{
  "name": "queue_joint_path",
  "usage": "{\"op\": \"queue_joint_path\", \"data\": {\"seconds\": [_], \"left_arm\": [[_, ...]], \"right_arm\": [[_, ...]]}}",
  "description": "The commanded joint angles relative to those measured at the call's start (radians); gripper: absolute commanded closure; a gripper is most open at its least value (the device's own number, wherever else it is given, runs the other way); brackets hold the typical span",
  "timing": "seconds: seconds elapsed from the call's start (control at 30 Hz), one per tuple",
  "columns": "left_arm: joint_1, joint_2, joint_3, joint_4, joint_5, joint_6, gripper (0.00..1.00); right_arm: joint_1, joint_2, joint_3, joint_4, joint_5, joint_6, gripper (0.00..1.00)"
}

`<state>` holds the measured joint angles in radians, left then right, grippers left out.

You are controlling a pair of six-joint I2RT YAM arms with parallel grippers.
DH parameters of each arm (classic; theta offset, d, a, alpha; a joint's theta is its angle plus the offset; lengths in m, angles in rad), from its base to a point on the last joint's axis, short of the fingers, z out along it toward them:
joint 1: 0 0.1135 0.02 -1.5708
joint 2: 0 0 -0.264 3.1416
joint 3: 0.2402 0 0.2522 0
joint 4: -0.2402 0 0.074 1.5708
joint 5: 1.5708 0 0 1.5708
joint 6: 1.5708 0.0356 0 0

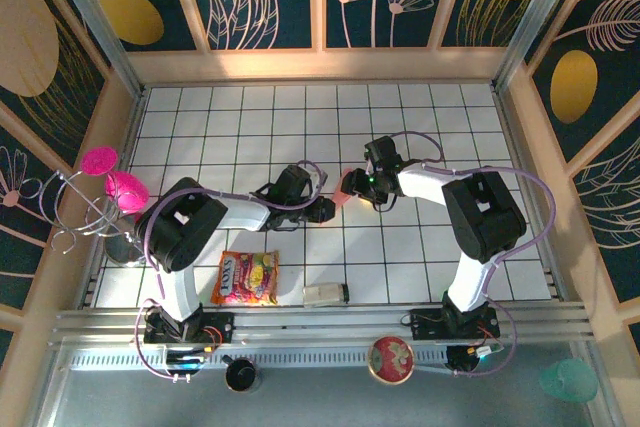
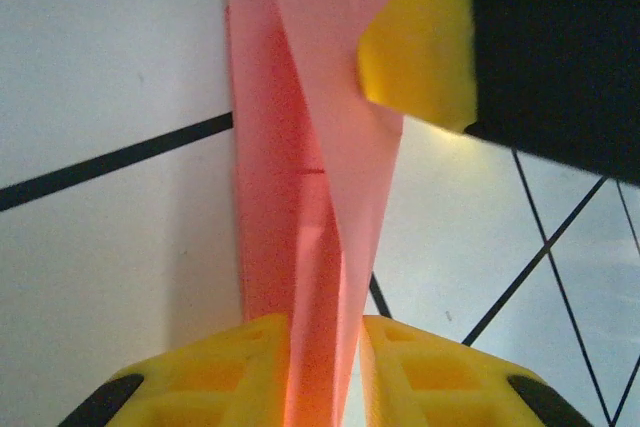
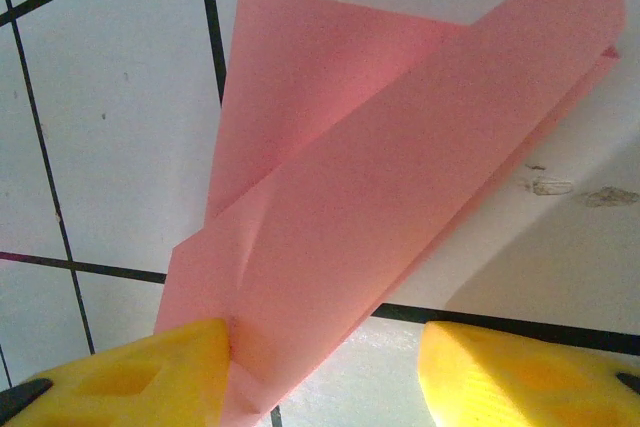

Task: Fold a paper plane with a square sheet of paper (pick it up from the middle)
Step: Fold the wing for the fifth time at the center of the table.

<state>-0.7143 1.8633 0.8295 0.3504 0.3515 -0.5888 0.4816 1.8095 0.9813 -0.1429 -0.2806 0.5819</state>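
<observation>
Salmon-pink folded paper plane (image 1: 347, 188) largely hidden in overhead view, above mid white-tiled bench (image 1: 240, 117), both arms reaching inward, left tool (image 2: 325, 372) clenched on its narrow folded end, right tool (image 3: 325, 372) released, one pad (image 3: 150, 372) touching paper.

Paper (image 1: 347, 188) at middle of table (image 1: 250, 117), between my left gripper (image 2: 325, 347) and my right gripper (image 3: 325, 357). Packet (image 1: 245, 278) at near edge; box (image 1: 325, 294) right of it; stand (image 1: 85, 212) at left edge.

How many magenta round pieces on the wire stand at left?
2. The upper piece is at the wire stand's top; the lower piece is next to the left arm, which may hide more.
</observation>
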Motion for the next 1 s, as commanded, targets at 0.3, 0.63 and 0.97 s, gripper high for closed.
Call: {"op": "queue_joint_path", "data": {"seconds": [0.3, 0.63, 0.97], "left_arm": [[-0.005, 0.010, -0.009, -0.010, 0.007, -0.003, 0.83], [-0.002, 0.030, -0.024, -0.007, 0.018, -0.038, 0.85], [0.008, 0.054, -0.043, 0.017, 0.057, -0.079, 0.85]], "right_arm": [[0.014, 0.116, -0.018, 0.049, 0.078, -0.008, 0.45], [-0.012, -0.007, -0.064, 0.127, 0.016, -0.026, 0.47], [-0.066, -0.301, -0.271, 0.360, -0.212, -0.019, 0.47]]}}
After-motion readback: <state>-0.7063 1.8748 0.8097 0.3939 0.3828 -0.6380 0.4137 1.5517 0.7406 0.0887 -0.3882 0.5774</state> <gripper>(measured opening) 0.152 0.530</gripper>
